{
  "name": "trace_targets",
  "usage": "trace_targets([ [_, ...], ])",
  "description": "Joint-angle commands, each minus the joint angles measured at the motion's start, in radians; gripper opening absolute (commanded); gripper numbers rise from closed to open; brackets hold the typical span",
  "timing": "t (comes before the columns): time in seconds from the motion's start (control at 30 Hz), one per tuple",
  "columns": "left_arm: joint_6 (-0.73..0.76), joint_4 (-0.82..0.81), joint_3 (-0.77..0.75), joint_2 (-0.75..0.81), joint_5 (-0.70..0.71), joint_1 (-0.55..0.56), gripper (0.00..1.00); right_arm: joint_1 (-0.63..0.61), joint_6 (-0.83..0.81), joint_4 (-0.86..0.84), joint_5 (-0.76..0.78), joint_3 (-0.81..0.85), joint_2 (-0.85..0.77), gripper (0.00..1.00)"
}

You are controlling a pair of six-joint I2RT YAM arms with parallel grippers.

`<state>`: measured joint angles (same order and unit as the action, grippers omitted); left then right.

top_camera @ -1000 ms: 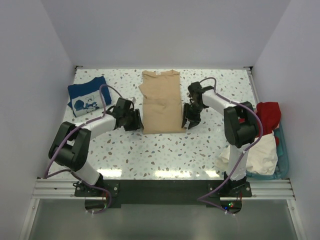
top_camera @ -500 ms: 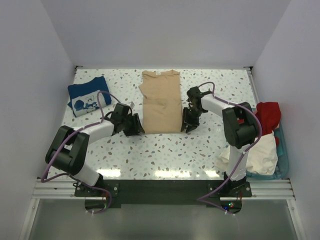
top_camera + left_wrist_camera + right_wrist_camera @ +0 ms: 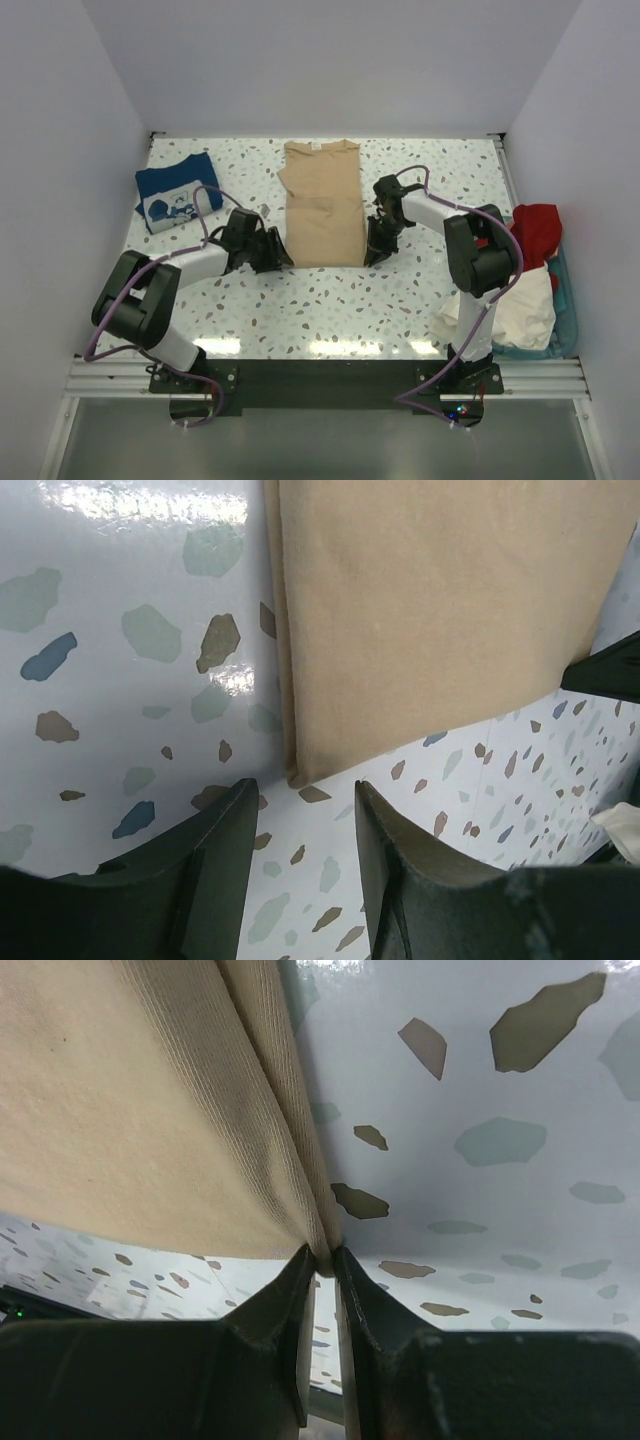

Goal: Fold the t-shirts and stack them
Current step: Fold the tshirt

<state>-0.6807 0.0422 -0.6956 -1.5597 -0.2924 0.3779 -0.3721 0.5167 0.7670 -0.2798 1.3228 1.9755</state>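
A tan-beige t-shirt [image 3: 322, 205] lies folded lengthwise in a long strip on the speckled table [image 3: 330, 300]. My right gripper [image 3: 374, 257] is shut on its near right corner [image 3: 322, 1248]. My left gripper [image 3: 281, 262] is open, its fingers [image 3: 225, 840] just short of the near left corner [image 3: 300, 772], not touching it. A navy blue t-shirt with a white print [image 3: 176, 193] lies folded at the far left. Red [image 3: 537, 228] and cream-white [image 3: 520, 305] shirts sit in a heap at the right.
A teal basket [image 3: 570, 310] stands on the table's near right corner under the red and cream-white shirts. White walls close in the table on three sides.
Both grippers have stayed low by the tan-beige t-shirt's near corners. The right gripper has closed on its corner. The left gripper has come nearer its corner and stays open.
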Motion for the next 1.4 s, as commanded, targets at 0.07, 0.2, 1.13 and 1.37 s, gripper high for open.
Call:
trace_targets([
  [0.07,-0.019,-0.077,0.007,-0.031,-0.024,0.013,0.46,-0.005,0.005,-0.017,-0.001,0.0,-0.014,0.16],
  [0.2,-0.022,-0.081,0.007,-0.054,-0.028,0.021,0.34,-0.005,0.002,-0.009,0.002,0.003,-0.014,0.14],
  [1.13,-0.006,0.153,-0.01,0.118,0.117,0.061,0.0,-0.005,0.028,0.092,0.077,-0.007,-0.151,0.0],
  [1.37,-0.016,0.32,-0.041,0.248,0.142,0.073,0.0,-0.039,0.032,0.153,0.083,-0.054,-0.273,0.0],
])
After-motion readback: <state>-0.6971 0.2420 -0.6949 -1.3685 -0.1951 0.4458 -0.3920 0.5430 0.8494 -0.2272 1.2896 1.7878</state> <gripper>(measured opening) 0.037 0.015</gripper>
